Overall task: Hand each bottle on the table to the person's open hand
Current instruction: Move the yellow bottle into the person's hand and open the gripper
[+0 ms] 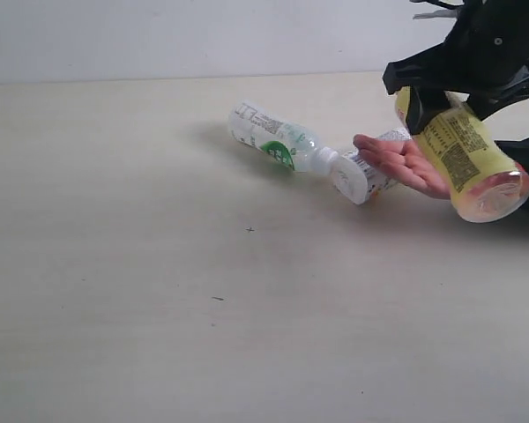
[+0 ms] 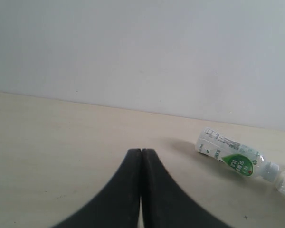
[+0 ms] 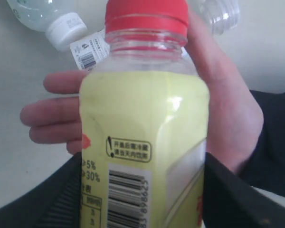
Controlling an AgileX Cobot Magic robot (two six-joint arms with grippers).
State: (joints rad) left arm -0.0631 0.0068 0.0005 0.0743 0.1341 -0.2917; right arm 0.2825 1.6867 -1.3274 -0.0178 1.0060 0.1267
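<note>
As the right hand [image 1: 454,101], spread wide, grips the yellow bottle [image 1: 472,167] over the person's palm [image 1: 406,163] at 3 o'clock, release seems next; left hand [image 2: 141,190] closed, empty.

The black left gripper [image 2: 141,159] had its two dark, curved fingers [image 2: 126,190] pressed flat together, holding nothing. The black right gripper [image 1: 454,106] hung tilted, jaws clamped around a yellow plastic bottle [image 1: 472,163].
</note>
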